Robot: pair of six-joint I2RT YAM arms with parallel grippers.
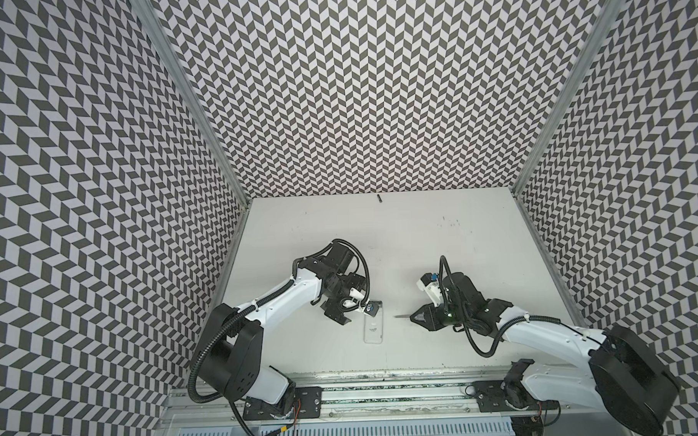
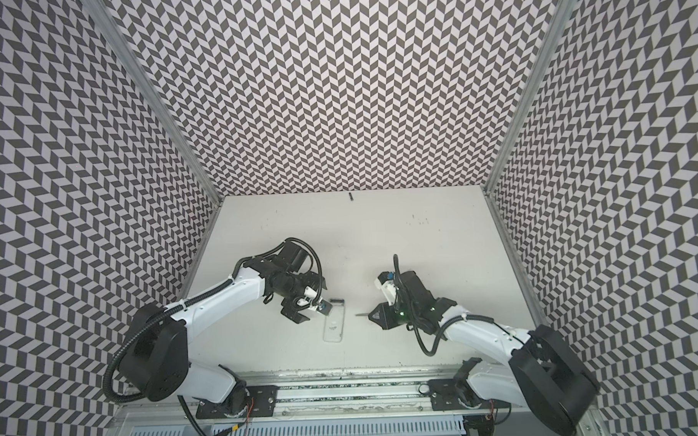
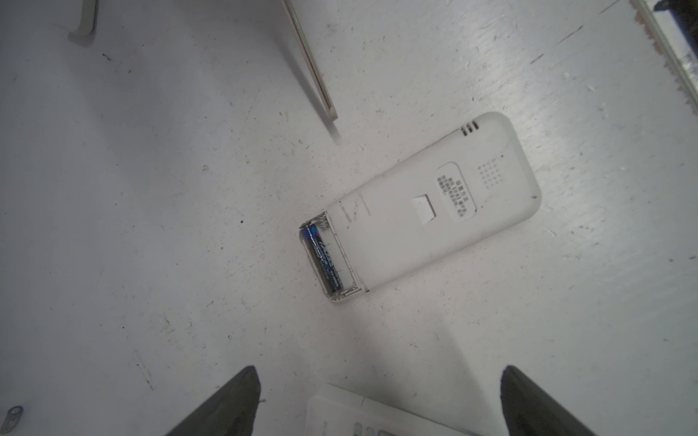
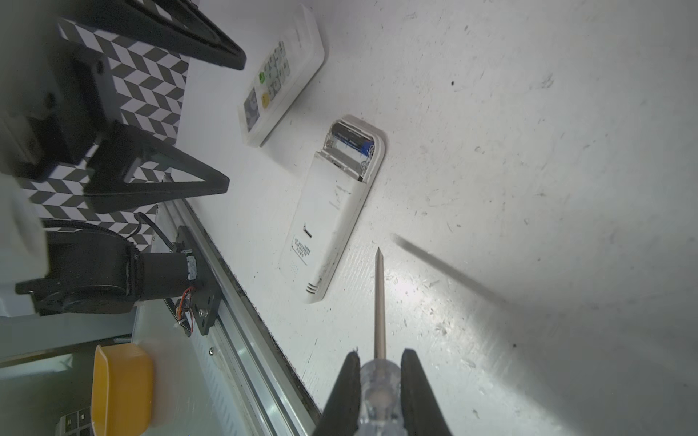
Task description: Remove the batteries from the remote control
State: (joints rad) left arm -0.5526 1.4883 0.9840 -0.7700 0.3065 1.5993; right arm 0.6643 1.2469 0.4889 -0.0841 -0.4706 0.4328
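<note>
On the white table (image 1: 440,239), around the work spot: a second remote (image 4: 283,71), buttons up, just beside the face-down remote (image 1: 372,326). Off the near table edge, a yellow bin (image 4: 121,389). Close to the back wall, a small dark stick (image 1: 379,198), too small to tell what.

In the open compartment at the far end of the remote: one battery (image 3: 323,260), blue and black, lying across. In both top views this end is partly hidden behind the left wrist.

Left gripper (image 3: 379,373): spread wide, holding nothing, touching nothing. Hangs above the second remote, pointing down, fingers (image 3: 234,404) on either side of it in the wrist view.

Right gripper (image 4: 379,381): clamped on the clear handle of the screwdriver (image 4: 379,302). Reaches low and almost level toward the remote from the right. Tip raised off the table, near the long side of the remote but apart from it, and well apart from the battery.
</note>
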